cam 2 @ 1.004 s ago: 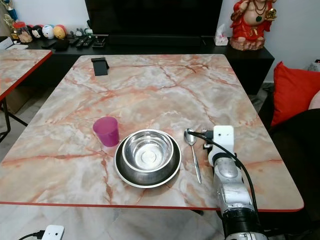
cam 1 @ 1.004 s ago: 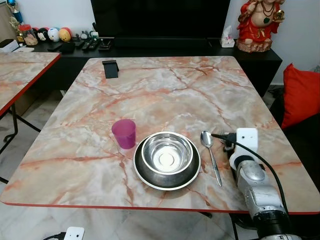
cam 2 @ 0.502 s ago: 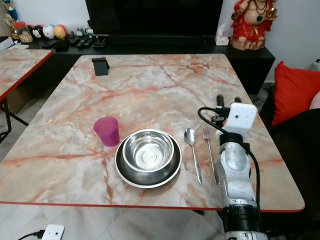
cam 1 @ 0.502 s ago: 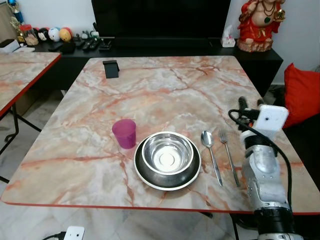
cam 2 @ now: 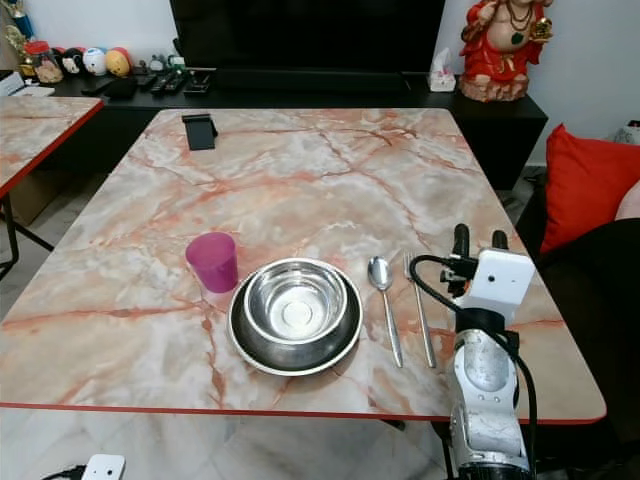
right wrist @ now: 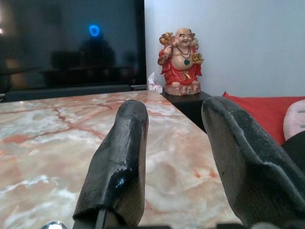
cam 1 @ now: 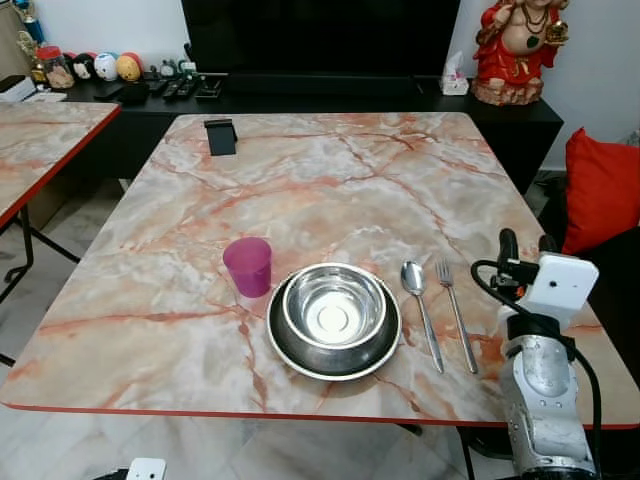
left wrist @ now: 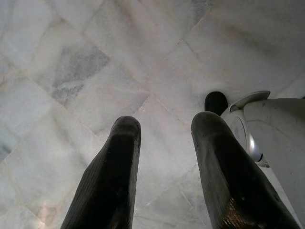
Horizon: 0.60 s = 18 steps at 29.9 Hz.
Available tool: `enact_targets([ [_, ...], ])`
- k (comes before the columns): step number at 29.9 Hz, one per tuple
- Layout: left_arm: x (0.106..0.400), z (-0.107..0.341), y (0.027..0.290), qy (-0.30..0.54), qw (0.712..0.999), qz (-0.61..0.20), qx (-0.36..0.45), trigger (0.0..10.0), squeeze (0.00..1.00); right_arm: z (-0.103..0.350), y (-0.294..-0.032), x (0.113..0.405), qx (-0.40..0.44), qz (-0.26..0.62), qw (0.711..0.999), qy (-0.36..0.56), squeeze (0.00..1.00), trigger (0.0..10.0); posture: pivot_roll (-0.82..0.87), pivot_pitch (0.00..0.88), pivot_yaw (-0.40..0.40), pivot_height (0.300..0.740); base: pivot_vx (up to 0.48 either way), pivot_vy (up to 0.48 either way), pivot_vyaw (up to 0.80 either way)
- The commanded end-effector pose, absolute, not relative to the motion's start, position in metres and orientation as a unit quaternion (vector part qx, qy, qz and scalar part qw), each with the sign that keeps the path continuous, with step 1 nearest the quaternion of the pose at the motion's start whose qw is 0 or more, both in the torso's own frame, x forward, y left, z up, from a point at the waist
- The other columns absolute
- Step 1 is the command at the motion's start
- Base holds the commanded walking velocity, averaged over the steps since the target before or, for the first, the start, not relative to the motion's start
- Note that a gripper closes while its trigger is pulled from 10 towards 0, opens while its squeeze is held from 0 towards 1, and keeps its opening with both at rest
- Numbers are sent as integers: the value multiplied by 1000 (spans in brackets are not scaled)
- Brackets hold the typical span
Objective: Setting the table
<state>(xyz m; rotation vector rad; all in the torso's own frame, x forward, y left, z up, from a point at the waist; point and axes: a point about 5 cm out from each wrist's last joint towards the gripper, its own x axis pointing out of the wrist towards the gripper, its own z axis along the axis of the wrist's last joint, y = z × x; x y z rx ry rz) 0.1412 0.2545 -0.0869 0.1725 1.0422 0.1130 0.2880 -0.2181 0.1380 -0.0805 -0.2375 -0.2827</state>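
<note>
On the marble table [cam 1: 330, 180] a steel bowl [cam 1: 334, 305] rests in a dark plate [cam 1: 334, 345] near the front edge. A pink cup [cam 1: 248, 266] stands just left of the plate. To its right lie a spoon [cam 1: 420, 308] and a fork [cam 1: 456, 310], side by side. My right gripper [cam 1: 527, 245] is open and empty, raised just right of the fork, fingers pointing toward the far end. The left gripper [left wrist: 164, 143] hangs open over the tiled floor [left wrist: 71, 71].
A black phone stand [cam 1: 220, 136] sits at the table's far left. A red statue [cam 1: 514, 50] and small items line the dark cabinet [cam 1: 300, 95] behind. A second table [cam 1: 40, 140] stands on the left, a red cushion [cam 1: 602, 190] on the right.
The right gripper let go of the fork, which now lies beside the spoon, then rose and drew back to the right toward the table's edge.
</note>
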Motion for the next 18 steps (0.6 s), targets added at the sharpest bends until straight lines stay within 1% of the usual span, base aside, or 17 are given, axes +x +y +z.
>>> enact_targets([
  [1,137,-87,258,499,860,59,83,10000,0,149,-218,290,-45,-143,979,-137,0,10000,9,0,-7,711,0,0,0],
  [15,134,-88,257,502,859,58,80,10000,0,144,-215,291,-47,-142,981,-122,0,10000,9,0,-11,711,0,0,0],
  [18,134,-89,257,503,859,58,81,10000,0,146,-211,293,-49,-129,982,-125,0,10000,19,0,-19,711,0,290,0],
])
